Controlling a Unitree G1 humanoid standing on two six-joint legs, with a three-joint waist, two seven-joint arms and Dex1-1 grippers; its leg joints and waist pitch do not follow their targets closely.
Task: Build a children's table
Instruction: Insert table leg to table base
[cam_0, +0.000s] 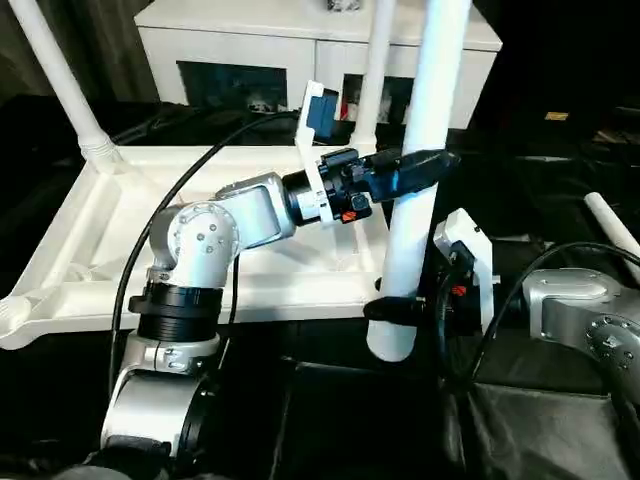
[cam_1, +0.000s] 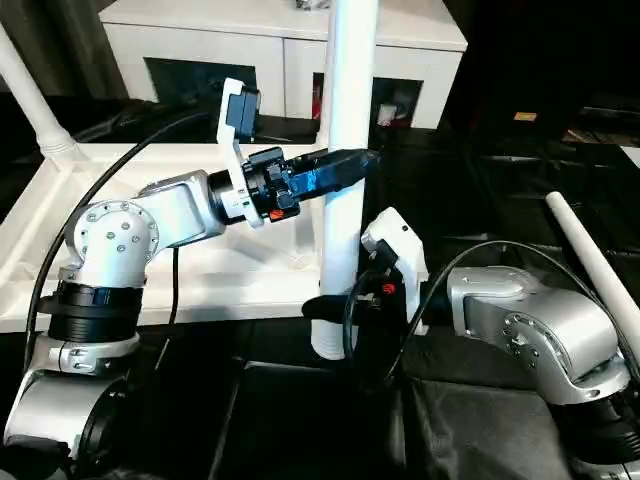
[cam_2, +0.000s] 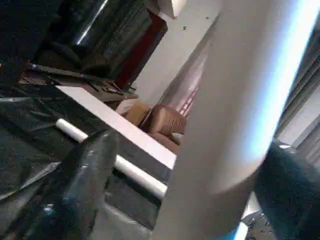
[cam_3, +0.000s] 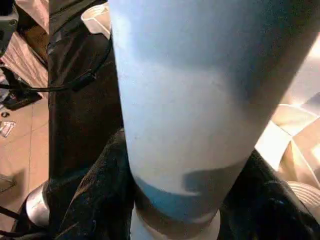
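Your right gripper (cam_0: 395, 308) is clamped around the white leg (cam_0: 420, 190) near its lower end, holding it upright at the tabletop's (cam_0: 130, 240) near edge. Left gripper (cam_0: 425, 165) pinches the same leg higher up. Tabletop lies ribbed side up on black sheeting (cam_0: 330, 420); two legs (cam_0: 60, 75) already stand in its far sockets. One loose leg (cam_1: 590, 260) lies to the right. White cabinet (cam_0: 240, 50) stands behind.

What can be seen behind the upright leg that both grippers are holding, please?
Behind the upright leg lie the upturned tabletop and, further back, a white cabinet with dark glass doors. The leg covers part of both, so what sits directly behind it cannot be seen.
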